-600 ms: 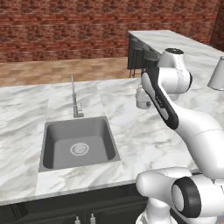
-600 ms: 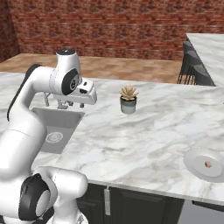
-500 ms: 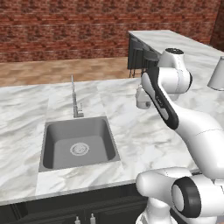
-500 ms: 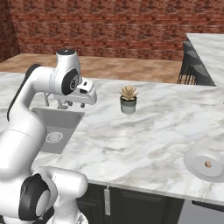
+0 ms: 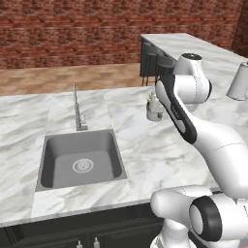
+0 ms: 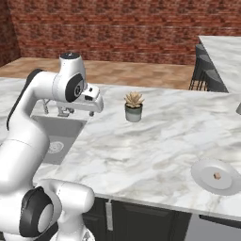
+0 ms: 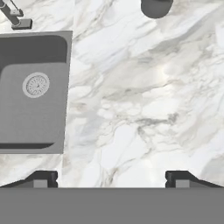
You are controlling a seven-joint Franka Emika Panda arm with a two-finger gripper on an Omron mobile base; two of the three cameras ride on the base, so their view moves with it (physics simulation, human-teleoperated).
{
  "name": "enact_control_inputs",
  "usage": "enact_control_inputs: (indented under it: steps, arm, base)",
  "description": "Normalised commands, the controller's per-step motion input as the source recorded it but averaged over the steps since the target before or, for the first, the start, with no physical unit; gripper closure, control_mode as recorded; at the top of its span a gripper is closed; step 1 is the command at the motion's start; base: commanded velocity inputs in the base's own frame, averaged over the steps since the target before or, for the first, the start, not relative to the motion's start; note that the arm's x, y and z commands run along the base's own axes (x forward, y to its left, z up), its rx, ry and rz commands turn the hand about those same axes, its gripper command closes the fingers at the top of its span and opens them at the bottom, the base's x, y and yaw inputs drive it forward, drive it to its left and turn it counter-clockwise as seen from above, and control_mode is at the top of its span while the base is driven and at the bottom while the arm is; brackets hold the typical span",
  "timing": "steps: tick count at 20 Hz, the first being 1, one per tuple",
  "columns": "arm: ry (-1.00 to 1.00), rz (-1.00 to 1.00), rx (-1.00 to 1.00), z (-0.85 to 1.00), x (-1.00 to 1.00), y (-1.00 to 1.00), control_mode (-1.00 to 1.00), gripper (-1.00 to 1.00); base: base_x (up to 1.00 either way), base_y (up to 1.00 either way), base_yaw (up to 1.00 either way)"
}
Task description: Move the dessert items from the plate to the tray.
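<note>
One round white plate [image 6: 217, 177] is lying on the white marble counter [image 6: 155, 136], and one tiny pale tan morsel [image 6: 217, 176] is sitting near its middle; it is the single dessert item to be counted there. The plate is resting near the counter's front edge, well apart from the two-finger gripper [image 7: 112, 177], far off to the gripper's right in the right base view.

The gripper is hanging above the bare marble just beside the one grey rectangular sink basin [image 7: 30, 92]. In the hand view its two dark finger tips [image 7: 43, 178] are standing wide apart at the bottom of the picture, with nothing but veined marble between them, so the gripper is spread open and carrying nothing. The sink is lying to the left of the finger tips in that view, with one round drain [image 7: 36, 84] in its floor and one slim metal faucet [image 5: 77, 107] standing behind the basin.

One small potted succulent in a grey pot [image 6: 133, 107] is standing on the counter ahead of the gripper; in the hand view its pot is showing at the top edge. The white arm [image 6: 42, 99] is arching over the sink's corner, holding the hand out over the counter between sink and plant.
</note>
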Motion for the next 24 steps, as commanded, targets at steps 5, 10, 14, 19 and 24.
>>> enact_control_inputs:
  steps: [5,10,14,19,24]
  arm:
    - [0.00,0.00,0.00,0.00,0.00,0.00,1.00,-1.00]
    - [0.00,0.00,0.00,0.00,0.00,0.00,1.00,-1.00]
    - [0.00,0.00,0.00,0.00,0.00,0.00,1.00,-1.00]
    - [0.00,0.00,0.00,0.00,0.00,0.00,1.00,-1.00]
    - [0.00,0.00,0.00,0.00,0.00,0.00,1.00,-1.00]
  base:
    - [0.00,-0.89,0.00]
    - [-0.02,-0.86,0.00]
    - [0.00,-0.88,-0.01]
    - [0.00,-0.76,0.00]
    - [0.00,-0.66,0.00]
